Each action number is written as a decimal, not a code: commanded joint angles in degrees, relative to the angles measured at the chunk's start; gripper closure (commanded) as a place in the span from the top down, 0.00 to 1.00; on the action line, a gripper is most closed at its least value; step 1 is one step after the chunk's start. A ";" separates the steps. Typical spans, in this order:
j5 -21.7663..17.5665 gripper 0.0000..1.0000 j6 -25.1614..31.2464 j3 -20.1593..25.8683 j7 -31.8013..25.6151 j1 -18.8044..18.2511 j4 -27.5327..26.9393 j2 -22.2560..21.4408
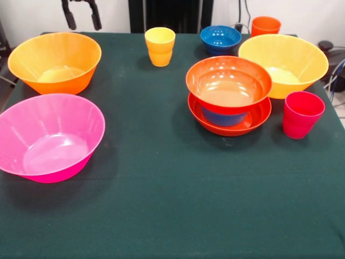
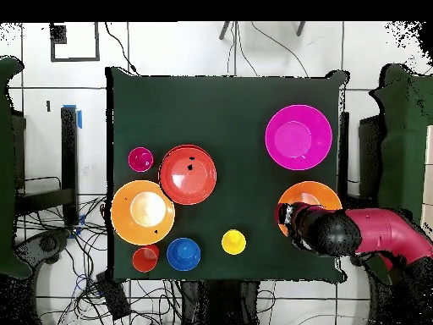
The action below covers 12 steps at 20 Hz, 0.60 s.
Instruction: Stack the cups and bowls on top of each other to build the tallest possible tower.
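At the left of the front view, the translucent pink bowl (image 1: 49,136) sits nearest the camera on the dark green table (image 1: 161,205), upright and empty. Just behind it stands a large orange-yellow bowl (image 1: 55,61), also empty. Above that bowl, at the picture's top edge, hang the two black fingers of the gripper (image 1: 81,20); they stand apart with nothing between them. In the overhead view the red and black arm (image 2: 372,237) reaches over this same orange bowl and covers part of it.

Toward the middle, the yellow cup (image 1: 159,46) stands alone near the far edge, well apart from the bowls on either side.

Right of centre is the tower (image 1: 229,97): a shallow red-orange bowl (image 1: 232,123) lies lowest, a small blue bowl (image 1: 223,117) seems to rest in it, though only a sliver shows, and a second red-orange bowl (image 1: 228,83) sits on top, upright. Behind the tower a second blue bowl (image 1: 220,39) stands near the far edge, with the orange cup (image 1: 266,26) just beside it to the right. The other large orange-yellow bowl (image 1: 283,63) sits just right of the tower, close against it. The red-pink cup (image 1: 302,114) stands in front of that bowl, near the table's right edge.
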 commanded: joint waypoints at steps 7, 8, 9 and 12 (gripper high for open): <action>-0.68 1.00 -8.31 -5.91 4.60 2.74 2.13 -2.97; -0.87 1.00 -8.56 -6.27 4.38 2.86 1.76 -2.58; -0.93 1.00 -8.81 -6.56 4.31 3.06 1.58 -2.30; -1.29 1.00 -9.69 -7.57 4.07 3.60 0.87 -1.16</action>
